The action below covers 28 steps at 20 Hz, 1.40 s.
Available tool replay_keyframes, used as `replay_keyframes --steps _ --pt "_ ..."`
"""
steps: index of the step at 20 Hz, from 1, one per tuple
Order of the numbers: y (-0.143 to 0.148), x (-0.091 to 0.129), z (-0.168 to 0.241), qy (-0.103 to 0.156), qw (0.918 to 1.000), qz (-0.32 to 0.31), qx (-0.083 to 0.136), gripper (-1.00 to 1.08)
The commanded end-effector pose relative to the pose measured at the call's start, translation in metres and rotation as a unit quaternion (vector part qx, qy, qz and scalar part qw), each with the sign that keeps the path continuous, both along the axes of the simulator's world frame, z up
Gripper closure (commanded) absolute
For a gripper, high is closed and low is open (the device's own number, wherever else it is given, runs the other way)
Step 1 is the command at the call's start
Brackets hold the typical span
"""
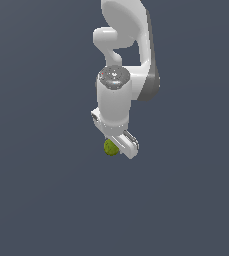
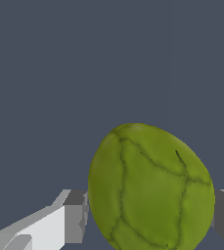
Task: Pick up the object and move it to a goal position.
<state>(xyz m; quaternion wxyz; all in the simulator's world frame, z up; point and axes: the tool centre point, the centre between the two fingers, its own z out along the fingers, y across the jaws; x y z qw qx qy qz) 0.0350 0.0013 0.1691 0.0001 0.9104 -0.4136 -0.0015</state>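
Olive-green mottled lump (image 2: 151, 188) clamped between gripper (image 2: 150, 217) fingers (image 2: 74, 217), seen under white arm (image 1: 117, 95), against plain grey ground (image 1: 36, 150)

Seen in the exterior view: arm (image 1: 128, 55) reaching down from the upper edge, near the middle. Gripper (image 1: 117, 146) at the arm's lower end, pointing downward. Object (image 1: 110, 147) tucked under the gripper's body, toward the exterior view's left of it, partly hidden behind the gripper. Floor (image 1: 36, 200) spread all around and below.

Seen in the wrist view: object (image 2: 150, 188) sitting between the two fingers (image 2: 74, 217), one finger on each side, each finger right against the object's flank. Floor (image 2: 59, 73) lying beyond the object. Whether the object rests on the floor or hangs above it: cannot tell.
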Motion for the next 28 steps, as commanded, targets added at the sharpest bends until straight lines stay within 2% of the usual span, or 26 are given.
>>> replay_keyframes --steps 1,17,28 --pt "-0.011 0.000 0.031 -0.001 1.0000 0.000 0.000 1.08" --pt "-0.073 0.003 0.207 -0.001 1.0000 0.000 0.000 1.08" --pt "-0.101 0.008 0.286 -0.001 1.0000 0.001 -0.001 1.08"
